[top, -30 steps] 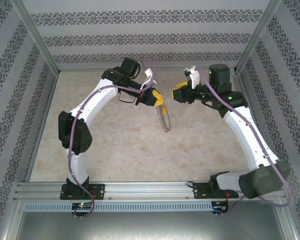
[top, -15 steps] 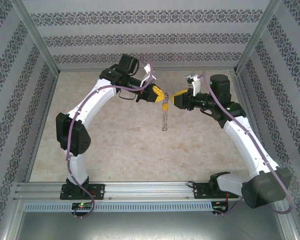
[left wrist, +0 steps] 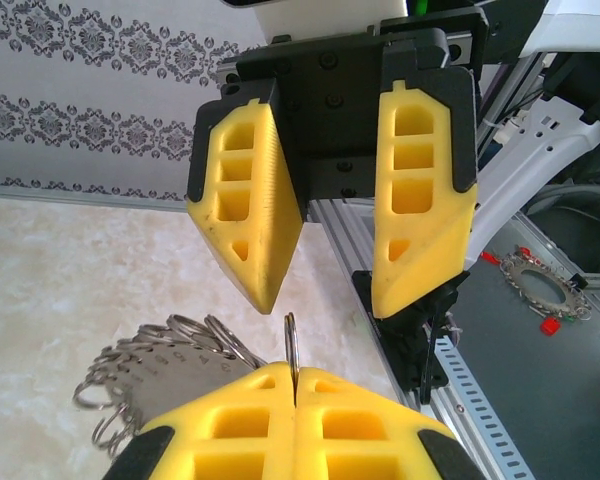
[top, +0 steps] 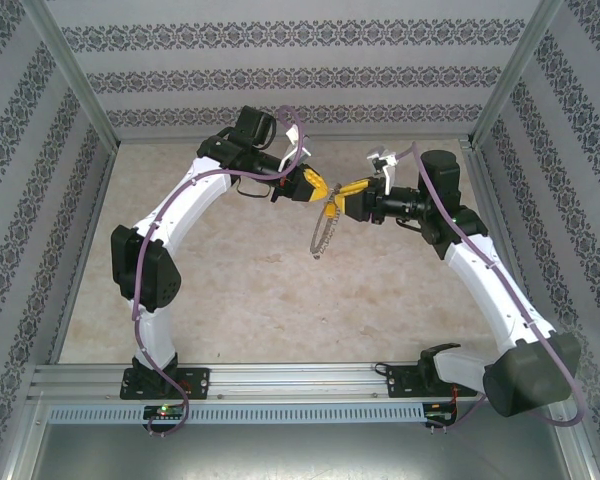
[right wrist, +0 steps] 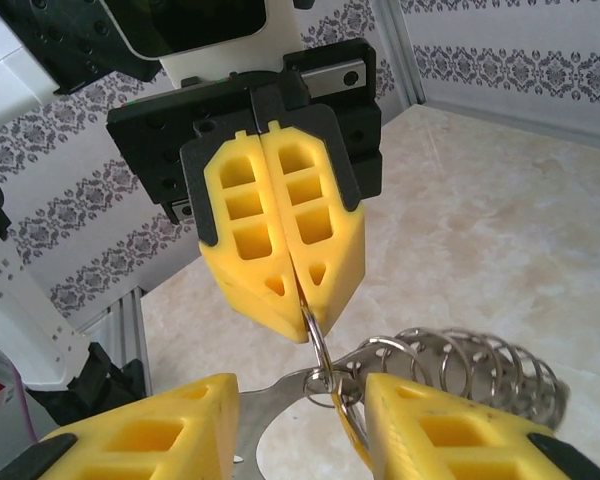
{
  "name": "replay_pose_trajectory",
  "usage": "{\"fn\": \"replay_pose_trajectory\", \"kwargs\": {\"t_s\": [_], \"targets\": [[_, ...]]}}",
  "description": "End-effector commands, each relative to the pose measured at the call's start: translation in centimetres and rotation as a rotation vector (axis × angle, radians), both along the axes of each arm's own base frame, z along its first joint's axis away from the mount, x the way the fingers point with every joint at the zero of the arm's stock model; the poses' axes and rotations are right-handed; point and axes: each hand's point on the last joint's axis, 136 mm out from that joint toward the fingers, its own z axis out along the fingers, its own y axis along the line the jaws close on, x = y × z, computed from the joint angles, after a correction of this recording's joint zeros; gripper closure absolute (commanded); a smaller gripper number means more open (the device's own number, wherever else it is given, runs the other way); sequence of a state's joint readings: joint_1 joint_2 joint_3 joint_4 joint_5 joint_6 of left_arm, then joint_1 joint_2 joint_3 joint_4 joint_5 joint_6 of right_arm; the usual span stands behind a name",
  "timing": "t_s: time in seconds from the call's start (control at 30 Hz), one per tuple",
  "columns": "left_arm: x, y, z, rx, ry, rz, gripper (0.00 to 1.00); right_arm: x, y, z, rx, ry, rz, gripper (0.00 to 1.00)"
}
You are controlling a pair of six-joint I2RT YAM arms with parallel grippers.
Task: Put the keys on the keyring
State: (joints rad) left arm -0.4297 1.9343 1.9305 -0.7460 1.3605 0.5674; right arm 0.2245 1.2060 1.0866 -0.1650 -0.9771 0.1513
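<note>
The keyring (left wrist: 155, 365) is held in mid-air, its thin rim pinched between the pressed-together fingers of the left gripper (right wrist: 298, 300), with the fringe of silvery rings hanging below. The right gripper (left wrist: 330, 308) is spread astride that rim, nothing gripped. The yellow-headed key can be made out just below the grippers. The rim is best presented edge-on and steady, and closed on gently. Well below the keyring a pale marbled table (top: 230, 290) is seen; beyond it, patterned walls (top: 280, 80).
</note>
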Motion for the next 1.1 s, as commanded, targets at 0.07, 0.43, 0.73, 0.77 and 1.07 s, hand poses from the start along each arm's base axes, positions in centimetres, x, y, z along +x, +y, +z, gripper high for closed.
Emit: {"fn": "replay_pose_trajectory", "kwargs": {"t_s": [0.07, 0.43, 0.73, 0.77, 1.07], "targets": [[-1.0, 0.7, 3.1, -0.070, -0.061, -0.024, 1.00, 0.1, 0.4, 0.8, 0.039, -0.027, 0.036, 0.64], [-0.8, 0.6, 3.1, -0.070, -0.060, -0.020, 1.00, 0.2, 1.2, 0.2, 0.034, -0.005, 0.057, 0.73], [-0.9, 0.6, 3.1, -0.073, -0.047, -0.028, 1.00, 1.0, 1.2, 0.4, 0.008, 0.000, 0.036, 1.00], [-0.8, 0.6, 3.0, -0.071, -0.044, -0.026, 1.00, 1.1, 1.2, 0.6, 0.001, -0.002, 0.033, 1.00], [1.1, 1.8, 3.1, -0.049, -0.055, 0.038, 0.88, 0.9, 1.1, 1.2, -0.170, 0.033, 0.021, 1.00]]}}
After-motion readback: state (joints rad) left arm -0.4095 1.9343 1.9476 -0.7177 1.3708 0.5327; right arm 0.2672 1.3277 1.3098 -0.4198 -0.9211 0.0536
